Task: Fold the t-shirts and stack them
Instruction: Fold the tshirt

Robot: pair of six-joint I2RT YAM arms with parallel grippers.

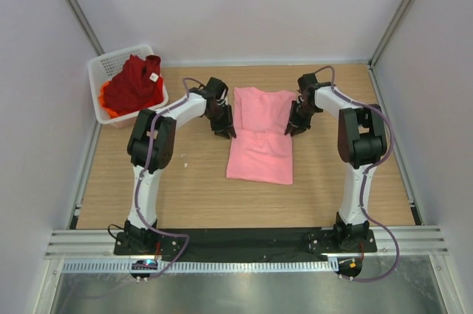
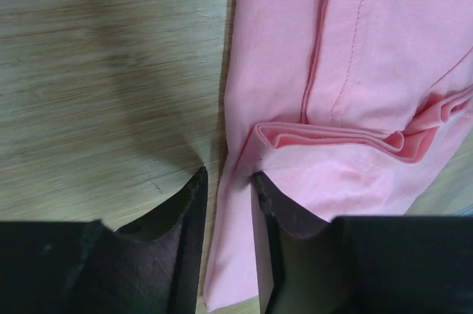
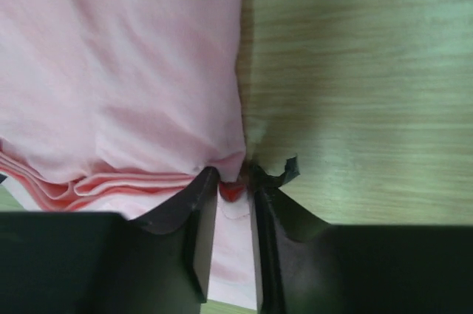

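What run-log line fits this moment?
left end effector: astride left edge of pink t-shirt | right end effector: gripping right edge | mesh basket: dark red t-shirt, orange t-shirt

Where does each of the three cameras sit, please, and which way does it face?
Top: above and behind the bases, facing down at the table; left arm and right arm show whole, pink shirt between them, basket far left.
Left wrist: on the left arm, looking down past the left pincer, which straddles the shirt's left edge.
Right wrist: on the right arm, looking down past the right pincer, pinching the shirt's right edge.
Shared: both wrist views show the shirt's fold.
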